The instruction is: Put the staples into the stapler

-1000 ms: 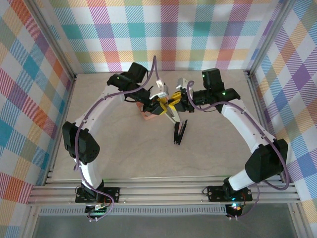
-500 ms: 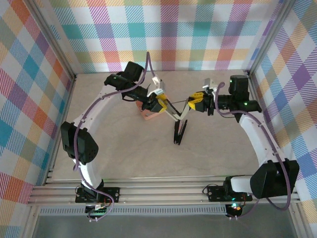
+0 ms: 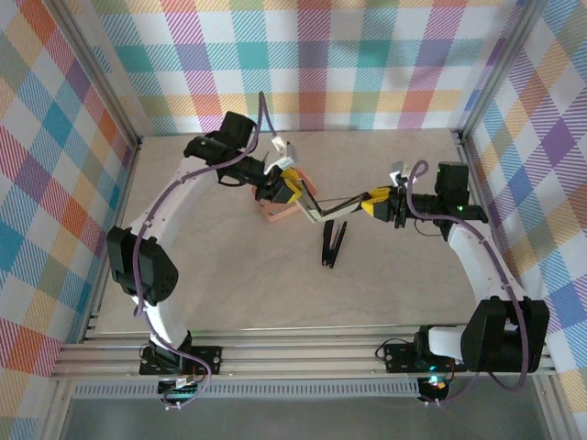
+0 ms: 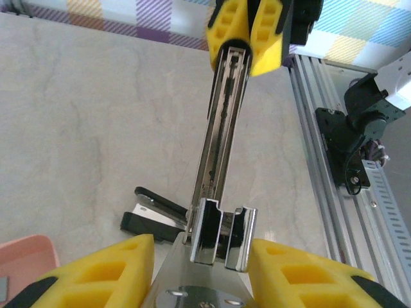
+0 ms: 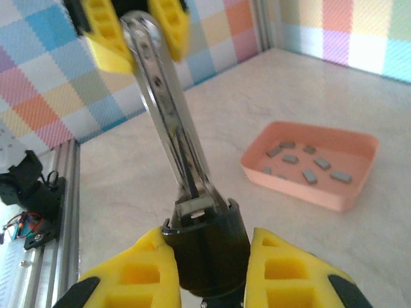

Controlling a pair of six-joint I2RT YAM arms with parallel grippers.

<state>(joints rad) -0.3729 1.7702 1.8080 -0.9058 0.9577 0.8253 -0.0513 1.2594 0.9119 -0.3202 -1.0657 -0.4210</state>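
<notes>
The left gripper (image 3: pixel 292 190) is clamped on the shiny metal end of the stapler (image 4: pixel 221 128) and the right gripper (image 3: pixel 371 202) is clamped on its black end. The opened stapler hangs above the table in a shallow V running from one gripper to the other. The staples (image 5: pixel 309 176) lie loose in the pink tray (image 5: pixel 295 189), just below and beside the left gripper and well apart from the right one, so I'd say the left arm is nearer, though either must let go first.
</notes>
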